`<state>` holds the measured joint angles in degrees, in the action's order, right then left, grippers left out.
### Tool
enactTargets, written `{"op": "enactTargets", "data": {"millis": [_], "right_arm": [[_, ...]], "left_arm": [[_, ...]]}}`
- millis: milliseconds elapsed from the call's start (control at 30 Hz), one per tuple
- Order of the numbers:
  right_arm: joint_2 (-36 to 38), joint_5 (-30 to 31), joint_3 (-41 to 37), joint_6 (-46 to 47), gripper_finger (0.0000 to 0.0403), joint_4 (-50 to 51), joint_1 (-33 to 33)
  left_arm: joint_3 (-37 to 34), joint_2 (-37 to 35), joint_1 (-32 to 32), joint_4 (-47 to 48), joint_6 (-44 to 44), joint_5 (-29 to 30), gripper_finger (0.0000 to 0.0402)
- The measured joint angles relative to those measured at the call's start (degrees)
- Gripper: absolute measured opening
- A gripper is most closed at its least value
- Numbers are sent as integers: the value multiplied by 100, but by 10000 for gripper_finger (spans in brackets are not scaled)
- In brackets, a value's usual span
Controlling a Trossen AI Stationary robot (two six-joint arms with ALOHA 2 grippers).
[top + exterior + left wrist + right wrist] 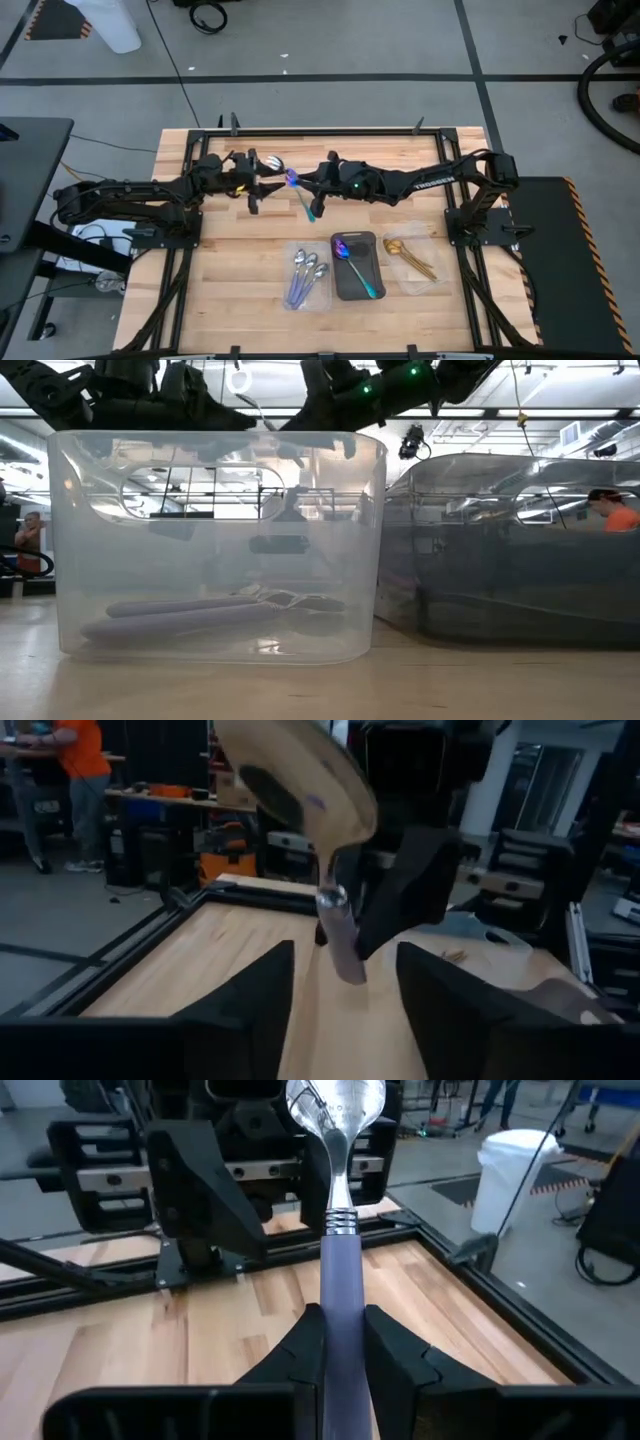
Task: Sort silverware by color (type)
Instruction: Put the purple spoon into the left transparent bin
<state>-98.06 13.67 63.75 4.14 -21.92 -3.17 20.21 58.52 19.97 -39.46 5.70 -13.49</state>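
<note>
Left gripper (258,180) jaws spread, right gripper (312,190) jaws clamped, facing.

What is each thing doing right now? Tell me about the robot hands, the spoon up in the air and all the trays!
Left gripper: open, holding nothing, beside the spoon's bowl.
Right gripper: shut on the lavender-handled spoon.
Lavender-handled spoon: held above the table, between both arms.
Left clear tray: holds three silver spoons.
Dark tray: holds one purple-blue spoon.
Right clear tray: holds gold spoons.

The right hand (343,1342) pinches a purple-handled spoon (340,1220) upright above the table (420,1300).
</note>
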Motion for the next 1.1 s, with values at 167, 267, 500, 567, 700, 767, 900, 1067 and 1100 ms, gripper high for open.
{"op": "enactTargets", "data": {"millis": [167, 267, 500, 567, 700, 767, 900, 1067, 1100], "right_arm": [[0, -69, 0, -133, 56, -136, 51], [0, -194, 0, -135, 56, -203, 66], [0, -312, 0, -334, 56, -437, 154], [0, -330, 0, -388, 58, -496, 162], [0, -332, 0, -452, 58, -591, 161], [0, -350, 0, -474, 58, -613, 161], [0, -519, 0, -481, 58, -687, 161], [0, -514, 0, -481, 58, -681, 168], [0, -516, 0, -481, 58, -676, 171]], "left_arm": [[0, 0, -152, -405, -4, 1, 214], [0, 0, -218, -729, -5, 46, 216], [2, 2, -228, -956, 1, 183, 207], [2, 2, -228, -991, 11, 183, 206], [2, 23, -275, -1142, 61, 183, 206], [4, 163, -354, -1371, 74, 187, 206], [6, 537, -478, -2041, 74, 189, 206], [11, 842, -477, -2632, 74, 244, 197], [11, 888, -477, -2690, 76, 244, 192]]}}
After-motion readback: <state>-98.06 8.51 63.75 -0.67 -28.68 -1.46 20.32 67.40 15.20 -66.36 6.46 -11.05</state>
